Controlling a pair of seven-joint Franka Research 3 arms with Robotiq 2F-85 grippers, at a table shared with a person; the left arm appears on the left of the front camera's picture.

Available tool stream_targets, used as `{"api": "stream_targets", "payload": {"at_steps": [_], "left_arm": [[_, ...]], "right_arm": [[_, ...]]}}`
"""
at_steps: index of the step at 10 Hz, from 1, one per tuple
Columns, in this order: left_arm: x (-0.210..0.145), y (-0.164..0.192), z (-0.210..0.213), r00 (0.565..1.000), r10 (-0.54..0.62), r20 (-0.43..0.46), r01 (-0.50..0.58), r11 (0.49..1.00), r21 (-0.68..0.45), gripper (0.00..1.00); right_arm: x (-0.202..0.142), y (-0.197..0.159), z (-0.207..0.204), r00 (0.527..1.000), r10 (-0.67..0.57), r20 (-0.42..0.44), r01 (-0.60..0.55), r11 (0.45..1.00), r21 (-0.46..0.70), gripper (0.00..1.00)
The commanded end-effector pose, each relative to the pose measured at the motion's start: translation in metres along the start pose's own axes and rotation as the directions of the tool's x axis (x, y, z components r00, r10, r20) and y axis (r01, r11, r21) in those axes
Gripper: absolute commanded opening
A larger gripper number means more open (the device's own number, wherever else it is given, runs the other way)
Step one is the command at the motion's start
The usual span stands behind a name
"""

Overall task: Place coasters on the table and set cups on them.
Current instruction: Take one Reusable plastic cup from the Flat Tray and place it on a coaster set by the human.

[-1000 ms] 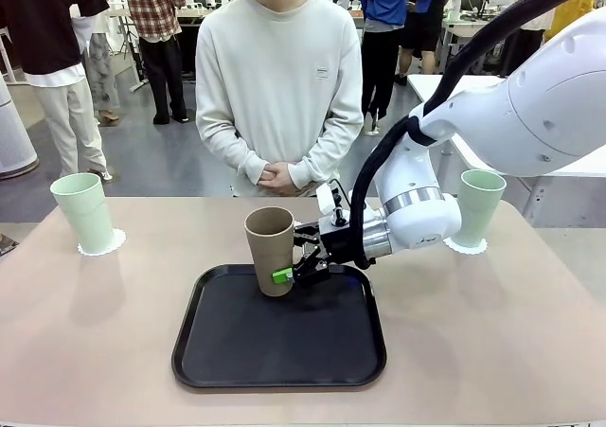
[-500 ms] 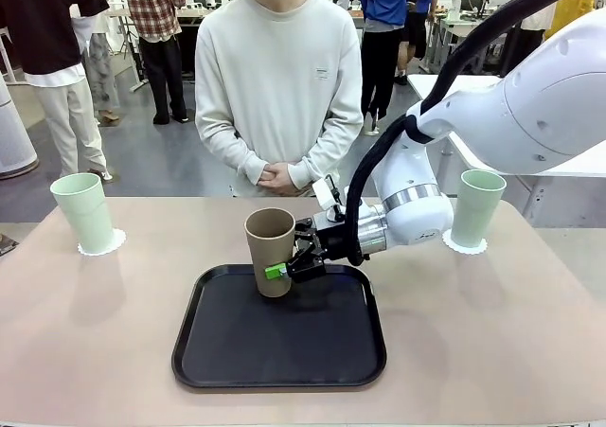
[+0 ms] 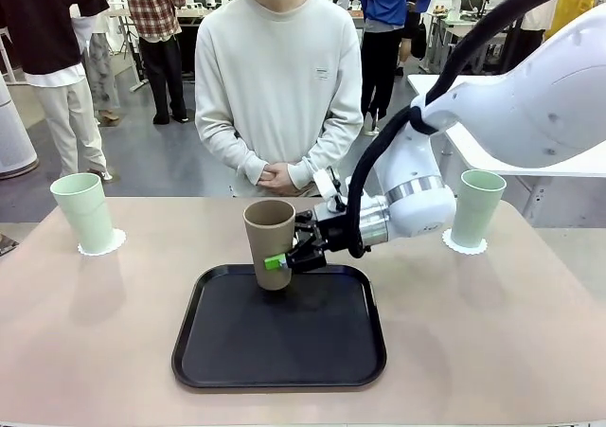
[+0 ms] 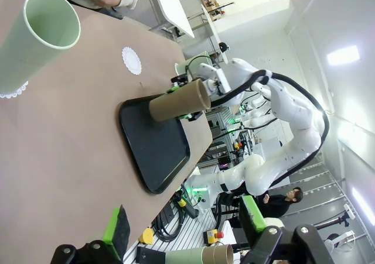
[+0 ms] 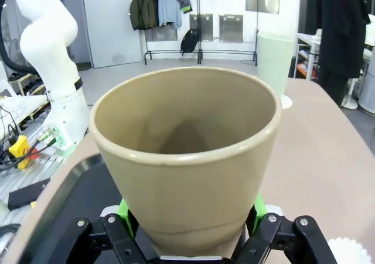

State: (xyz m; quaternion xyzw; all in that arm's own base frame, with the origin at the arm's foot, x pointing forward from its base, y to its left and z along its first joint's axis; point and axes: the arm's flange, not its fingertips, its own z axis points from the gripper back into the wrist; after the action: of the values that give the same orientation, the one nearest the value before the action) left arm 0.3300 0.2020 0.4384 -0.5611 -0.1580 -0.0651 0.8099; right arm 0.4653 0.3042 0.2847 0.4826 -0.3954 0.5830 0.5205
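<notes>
Tan cup (image 3: 269, 241): tall, stiff, probably light, smooth-walled, slip-prone; right pincer (image 3: 284, 259) pinches its lower wall over the tray (image 3: 279, 361); left pincer (image 4: 181, 240) spread.

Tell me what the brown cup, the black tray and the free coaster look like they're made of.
Brown cup: likely matte plastic; even tan, no gloss, rounded rim. Black tray: probably plastic, smooth with a faint sheen and a moulded raised rim. Free coaster: looks like thin white paper, flat with a scalloped, doily-like edge.
</notes>
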Motion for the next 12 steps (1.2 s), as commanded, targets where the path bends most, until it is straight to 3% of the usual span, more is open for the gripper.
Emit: {"api": "stream_targets", "payload": {"at_steps": [1, 3, 5, 6, 7, 8, 12], "left_arm": [[0.001, -0.003, 0.001, 1.0, -0.003, 0.01, 0.003, 1.0, -0.008, 1.0], [0.001, -0.003, 0.001, 1.0, -0.003, 0.01, 0.003, 1.0, -0.008, 1.0], [0.001, -0.003, 0.001, 1.0, -0.003, 0.01, 0.003, 1.0, -0.008, 1.0], [0.001, -0.003, 0.001, 1.0, -0.003, 0.01, 0.003, 1.0, -0.008, 1.0], [0.001, -0.003, 0.001, 1.0, -0.003, 0.01, 0.003, 1.0, -0.008, 1.0], [0.001, -0.003, 0.001, 1.0, -0.003, 0.01, 0.003, 1.0, -0.008, 1.0], [0.001, -0.003, 0.001, 1.0, -0.003, 0.01, 0.003, 1.0, -0.008, 1.0]], "right_arm": [[0.061, 0.028, 0.004, 0.999, -0.016, -0.051, 0.013, 0.997, -0.073, 0.0], [0.098, 0.033, 0.011, 0.998, -0.004, -0.057, -0.003, 0.992, -0.127, 0.0], [0.091, 0.027, 0.005, 0.986, -0.096, -0.137, 0.048, 0.947, -0.317, 0.0], [0.11, 0.028, 0.017, 0.998, 0.018, -0.068, -0.026, 0.992, -0.122, 0.0], [0.11, 0.028, 0.017, 0.998, 0.018, -0.068, -0.026, 0.992, -0.122, 0.0], [0.109, 0.027, 0.019, 0.994, -0.013, -0.109, -0.009, 0.979, -0.205, 0.84], [0.102, -0.067, 0.065, 0.998, -0.066, -0.021, 0.06, 0.977, -0.202, 0.84]]}}
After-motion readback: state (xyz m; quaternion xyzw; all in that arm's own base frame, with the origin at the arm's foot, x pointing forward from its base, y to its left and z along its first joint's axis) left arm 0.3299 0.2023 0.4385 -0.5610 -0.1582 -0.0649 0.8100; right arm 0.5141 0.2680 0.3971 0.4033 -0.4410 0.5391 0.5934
